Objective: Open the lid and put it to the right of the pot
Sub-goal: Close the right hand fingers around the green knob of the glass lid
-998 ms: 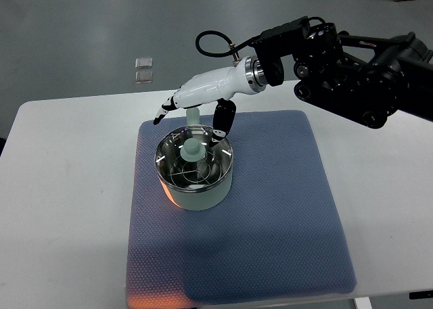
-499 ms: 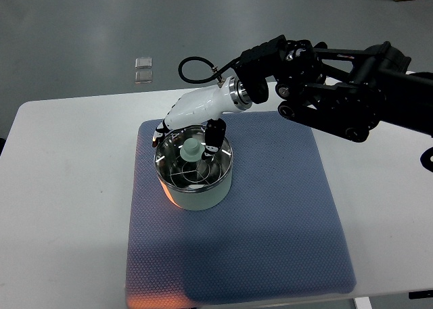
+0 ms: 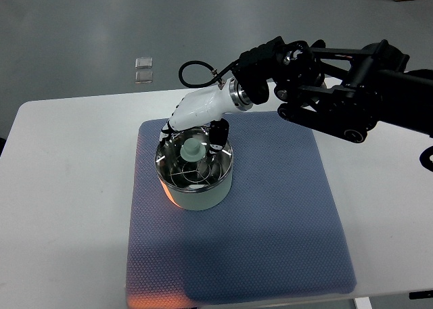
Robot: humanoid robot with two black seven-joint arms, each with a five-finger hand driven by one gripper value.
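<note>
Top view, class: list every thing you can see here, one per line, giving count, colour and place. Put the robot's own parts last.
Table: one, white, fills the lower part of the picture.
Mat: one, blue-grey, textured, lies on the table's middle.
Pot: one, pale green wall, stands on the mat's left half.
Lid: one, clear glass with metal rim, sits on the pot.
Knob: one, pale green, at the lid's centre.
Small clear squares: two, on the grey floor beyond the table.
Right hand: one, white with black fingertips, over the lid's far side around the knob.
Right arm: one, black, enters from the right edge.
</note>
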